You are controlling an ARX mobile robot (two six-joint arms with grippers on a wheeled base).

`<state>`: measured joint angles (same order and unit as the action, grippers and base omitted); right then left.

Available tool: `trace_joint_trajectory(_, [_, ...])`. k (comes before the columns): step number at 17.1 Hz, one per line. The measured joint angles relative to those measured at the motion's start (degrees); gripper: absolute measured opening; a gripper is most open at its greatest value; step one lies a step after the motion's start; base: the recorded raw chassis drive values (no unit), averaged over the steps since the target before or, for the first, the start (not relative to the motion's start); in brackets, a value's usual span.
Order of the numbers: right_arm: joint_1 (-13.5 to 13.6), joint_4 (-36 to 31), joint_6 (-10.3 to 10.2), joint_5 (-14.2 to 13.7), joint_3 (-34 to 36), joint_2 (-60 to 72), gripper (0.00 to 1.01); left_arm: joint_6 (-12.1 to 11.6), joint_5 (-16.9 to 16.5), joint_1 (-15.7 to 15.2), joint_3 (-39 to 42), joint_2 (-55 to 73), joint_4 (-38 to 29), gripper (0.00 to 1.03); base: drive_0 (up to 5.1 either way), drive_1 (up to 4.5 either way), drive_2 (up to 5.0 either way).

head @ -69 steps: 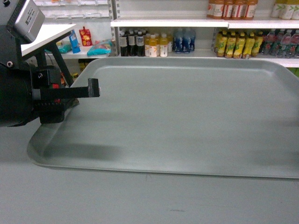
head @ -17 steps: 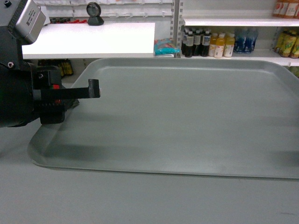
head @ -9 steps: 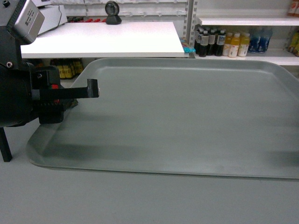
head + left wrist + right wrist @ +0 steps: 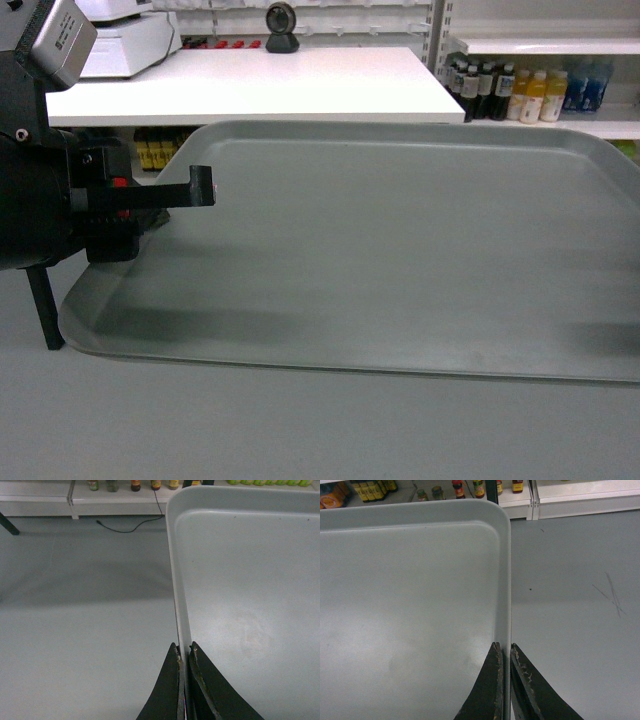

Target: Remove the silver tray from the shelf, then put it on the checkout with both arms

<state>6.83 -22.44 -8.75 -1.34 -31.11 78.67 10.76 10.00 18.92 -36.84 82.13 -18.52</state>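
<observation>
Currently, I have the silver tray (image 4: 400, 250) held level in the air between both arms, well above the grey floor (image 4: 85, 615). In the head view it fills most of the frame, its far rim lying just below the edge of the white checkout (image 4: 260, 85) behind it; the tray is not resting on that counter.

Left gripper (image 4: 185, 652): in the left wrist view its two thin black fingers (image 4: 170, 690) are pressed together on the tray's left rim, one outside the lip and one inside. In the head view the same arm appears at the far left as a black body with a grey box camera (image 4: 55, 45) on top.

Right gripper (image 4: 504, 652): in the right wrist view its fingers likewise pinch the tray's right rim, well away from the rounded corner. This gripper lies beyond the right edge of the head view.

Background, head view: a small black round device (image 4: 282, 25) and a white machine (image 4: 130, 45) stand on the checkout; bottles (image 4: 520, 90) line a shelf (image 4: 560, 125) at the upper right. A black cable (image 4: 130, 525) lies on the floor in the left wrist view.
</observation>
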Motion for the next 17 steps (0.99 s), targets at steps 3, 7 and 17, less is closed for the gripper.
trace_joint_trajectory(3, [-0.02, 0.11, 0.00, 0.02, 0.00, 0.00, 0.02, 0.00, -0.04, 0.00, 0.00, 0.00, 0.22, 0.03, -4.9, 2.46, 2.5])
trace_joint_trajectory(7, [-0.02, 0.11, 0.00, 0.02, 0.00, 0.00, 0.02, 0.00, -0.02, 0.00, 0.00, 0.00, 0.26, 0.03, -5.0, 2.42, 2.4])
trace_joint_trajectory(17, [0.46, 0.07, -0.02, -0.20, 0.00, 0.02, 0.02, -0.02, 0.04, -0.24, 0.00, 0.00, 0.24, 0.03, -1.5, 0.73, 0.7])
